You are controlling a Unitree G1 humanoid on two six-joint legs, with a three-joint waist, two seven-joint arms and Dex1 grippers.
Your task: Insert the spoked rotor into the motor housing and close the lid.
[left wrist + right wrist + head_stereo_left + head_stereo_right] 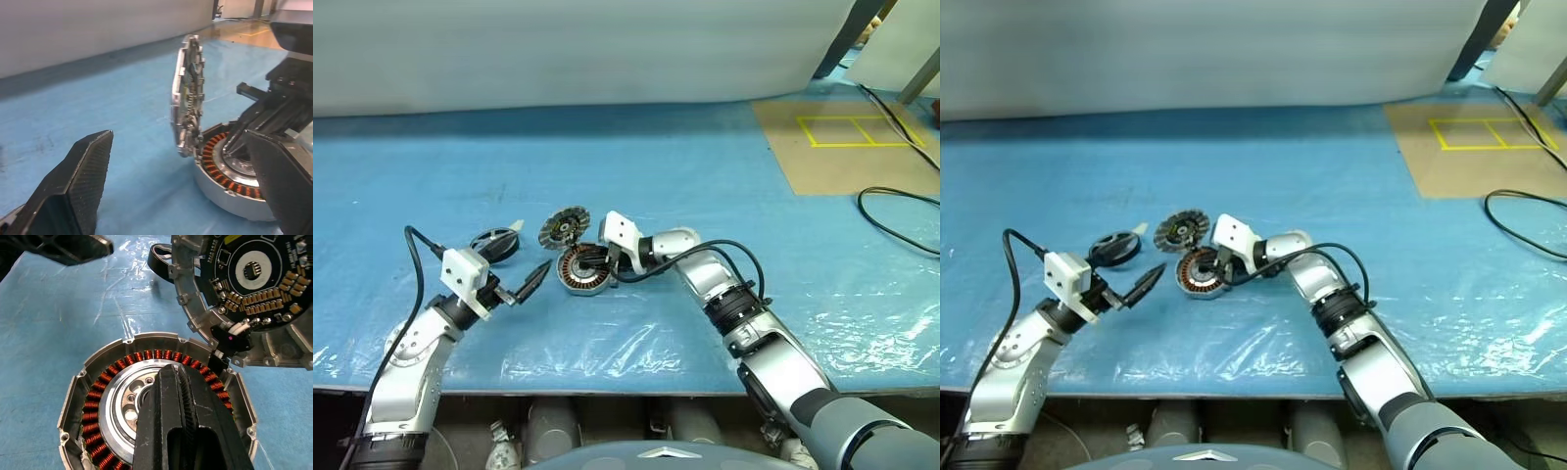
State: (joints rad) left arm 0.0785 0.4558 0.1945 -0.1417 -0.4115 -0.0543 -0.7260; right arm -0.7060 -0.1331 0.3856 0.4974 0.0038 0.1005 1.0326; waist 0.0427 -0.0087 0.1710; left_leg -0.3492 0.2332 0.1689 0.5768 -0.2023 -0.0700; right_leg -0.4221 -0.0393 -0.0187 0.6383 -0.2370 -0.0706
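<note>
Leftmost, the spoked rotor (494, 242) lies flat on the blue sheet (705, 196); thin and probably light, it looks best pinched by its rim. Just beside it the left gripper (530, 282) gapes wide, empty. Right of that sits the motor housing (582, 270), lid (564, 227) upright, with the right gripper (183, 426) shut, empty, over its hub.
</note>
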